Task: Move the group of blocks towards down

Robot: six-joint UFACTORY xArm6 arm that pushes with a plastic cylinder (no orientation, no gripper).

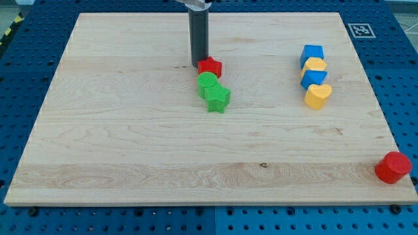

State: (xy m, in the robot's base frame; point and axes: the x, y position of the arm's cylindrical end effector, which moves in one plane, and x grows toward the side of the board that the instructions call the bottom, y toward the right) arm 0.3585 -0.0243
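Observation:
A red star block (211,66) sits just above a green round block (208,83) and a green star block (218,98); the three form a short column at about the board's middle from left to right. My tip (198,63) stands at the red star's upper left edge, touching or nearly touching it. At the view's right a second column runs downward: a blue cube (312,53), a yellow block (315,65), a blue block (313,78) and a yellow heart (317,96).
A red cylinder (392,167) stands at the board's lower right corner, partly over the edge. The wooden board (130,143) lies on a blue perforated table. A printed marker (360,29) lies by the top right corner.

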